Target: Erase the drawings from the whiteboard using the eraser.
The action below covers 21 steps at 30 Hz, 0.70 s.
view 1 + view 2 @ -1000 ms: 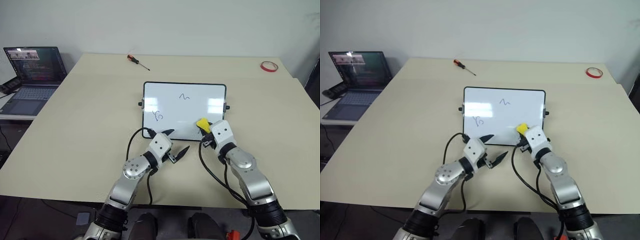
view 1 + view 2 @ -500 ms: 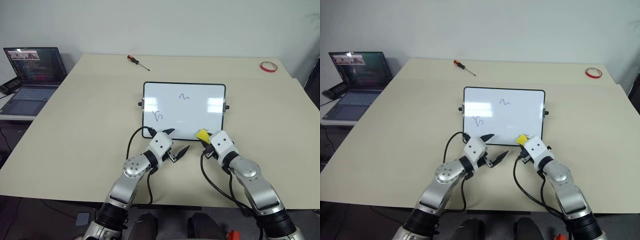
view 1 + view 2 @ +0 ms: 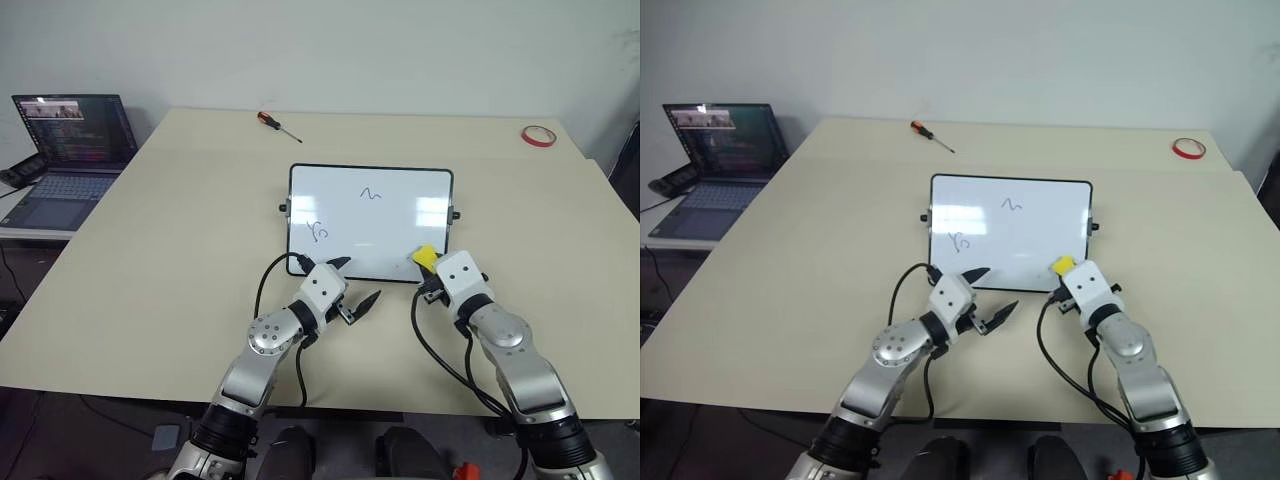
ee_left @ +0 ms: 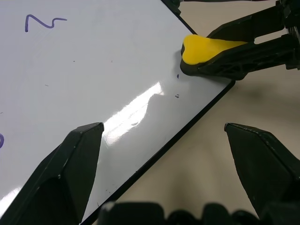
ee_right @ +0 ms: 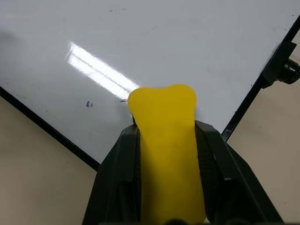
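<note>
The whiteboard (image 3: 400,225) lies flat in the middle of the table. Two of the drawings show on it: a wavy line (image 3: 371,194) near the far edge and a squiggle (image 3: 319,232) at its left. My right gripper (image 3: 430,268) is shut on the yellow eraser (image 3: 425,257), which rests on the board's near right corner; in the right wrist view the eraser (image 5: 164,140) sits between the black fingers (image 5: 119,164). A few faint specks (image 4: 177,96) lie beside it. My left gripper (image 3: 354,281) hovers open over the board's near edge, holding nothing.
A red-handled screwdriver (image 3: 276,123) lies at the far side of the beige table (image 3: 150,260), and a red tape ring (image 3: 537,134) sits at the far right corner. An open laptop (image 3: 65,150) stands on a side surface to the left.
My right gripper has slid the eraser to the right along the board's near edge, toward its near right corner. The left gripper has stayed still.
</note>
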### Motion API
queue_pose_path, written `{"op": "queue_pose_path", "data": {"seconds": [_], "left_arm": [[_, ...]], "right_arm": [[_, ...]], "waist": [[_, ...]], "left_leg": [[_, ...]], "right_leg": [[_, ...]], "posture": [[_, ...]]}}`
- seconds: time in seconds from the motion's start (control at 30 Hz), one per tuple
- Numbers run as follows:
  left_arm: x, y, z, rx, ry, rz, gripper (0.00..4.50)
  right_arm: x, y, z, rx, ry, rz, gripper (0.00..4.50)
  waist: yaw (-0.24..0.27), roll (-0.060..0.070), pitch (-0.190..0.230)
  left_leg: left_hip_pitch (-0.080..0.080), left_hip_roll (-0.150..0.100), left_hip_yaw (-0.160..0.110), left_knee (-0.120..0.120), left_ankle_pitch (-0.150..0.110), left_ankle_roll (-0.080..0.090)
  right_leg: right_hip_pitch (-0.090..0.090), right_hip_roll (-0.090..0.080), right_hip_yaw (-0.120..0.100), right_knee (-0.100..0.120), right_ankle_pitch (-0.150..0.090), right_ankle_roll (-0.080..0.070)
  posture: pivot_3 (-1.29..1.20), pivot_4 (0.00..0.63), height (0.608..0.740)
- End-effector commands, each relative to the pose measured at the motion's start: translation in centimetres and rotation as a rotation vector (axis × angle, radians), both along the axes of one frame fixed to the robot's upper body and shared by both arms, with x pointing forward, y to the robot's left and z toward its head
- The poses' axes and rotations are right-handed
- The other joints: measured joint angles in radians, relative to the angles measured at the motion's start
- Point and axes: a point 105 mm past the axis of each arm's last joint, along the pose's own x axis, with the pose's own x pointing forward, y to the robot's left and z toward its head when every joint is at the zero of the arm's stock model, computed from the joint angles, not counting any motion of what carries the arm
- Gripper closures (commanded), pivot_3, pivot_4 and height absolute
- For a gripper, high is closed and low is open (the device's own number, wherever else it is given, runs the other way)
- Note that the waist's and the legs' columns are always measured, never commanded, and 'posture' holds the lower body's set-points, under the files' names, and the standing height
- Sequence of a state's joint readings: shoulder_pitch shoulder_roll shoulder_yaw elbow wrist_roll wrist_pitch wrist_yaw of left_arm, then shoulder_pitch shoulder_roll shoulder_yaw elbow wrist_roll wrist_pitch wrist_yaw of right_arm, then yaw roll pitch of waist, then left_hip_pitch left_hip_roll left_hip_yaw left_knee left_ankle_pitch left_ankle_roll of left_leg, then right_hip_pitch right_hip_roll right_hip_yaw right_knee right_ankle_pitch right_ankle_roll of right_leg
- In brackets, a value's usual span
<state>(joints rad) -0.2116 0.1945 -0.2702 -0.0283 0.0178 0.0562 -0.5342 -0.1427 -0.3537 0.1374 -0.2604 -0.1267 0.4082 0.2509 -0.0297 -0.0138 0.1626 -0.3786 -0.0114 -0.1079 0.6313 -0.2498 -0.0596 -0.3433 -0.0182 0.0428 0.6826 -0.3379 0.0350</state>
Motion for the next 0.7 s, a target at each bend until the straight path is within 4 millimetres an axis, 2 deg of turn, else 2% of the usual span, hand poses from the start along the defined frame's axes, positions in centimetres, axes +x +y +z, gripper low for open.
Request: {"op": "queue_pose_path", "data": {"seconds": [0.03,0.17,0.43,0.57,0.7], "left_arm": [[-0.2,-0.1,1.0,-0.011,-0.043,-0.013,0.00],[-0.6,0.7,0.5,0.002,-0.029,0.001,0.00],[-0.8,0.7,0.5,-0.003,-0.028,0.019,0.00],[-0.8,0.7,0.5,-0.004,-0.027,0.019,0.00],[-0.7,0.8,0.6,0.000,-0.030,0.015,0.00]], "right_arm": [[-0.2,1.1,-0.2,0.028,0.019,0.050,3.30],[-0.5,3.3,-0.3,0.049,0.026,0.135,3.30],[-0.2,4.4,-0.4,0.058,0.038,0.183,3.30],[0.7,2.9,-0.4,-0.009,0.015,0.107,3.30],[1.6,-0.4,-0.5,-0.090,0.012,-0.053,3.30]], "waist": [[-0.003,0.000,0.000],[-0.008,0.000,0.000],[-0.002,0.000,0.000],[-0.002,0.000,0.000],[-0.001,-0.001,0.000]], "left_leg": [[0.000,0.000,0.000,0.000,0.000,0.000],[0.000,0.001,0.000,-0.001,0.000,0.000],[-0.001,0.000,0.000,-0.001,0.000,0.000],[-0.001,0.001,0.000,-0.002,0.000,0.000],[-0.001,0.000,0.000,-0.001,0.000,0.000]], "right_leg": [[0.000,0.000,0.000,0.000,0.000,0.000],[-0.001,0.000,0.000,0.000,0.000,0.000],[-0.002,0.000,0.000,-0.001,0.000,0.000],[-0.003,0.000,0.000,-0.001,0.000,0.000],[-0.002,0.000,0.000,0.000,0.000,0.000]], "posture": [[0.00,0.150,0.740],[0.00,0.150,0.740],[0.00,0.150,0.740],[0.00,0.150,0.740],[0.00,0.150,0.740]]}}
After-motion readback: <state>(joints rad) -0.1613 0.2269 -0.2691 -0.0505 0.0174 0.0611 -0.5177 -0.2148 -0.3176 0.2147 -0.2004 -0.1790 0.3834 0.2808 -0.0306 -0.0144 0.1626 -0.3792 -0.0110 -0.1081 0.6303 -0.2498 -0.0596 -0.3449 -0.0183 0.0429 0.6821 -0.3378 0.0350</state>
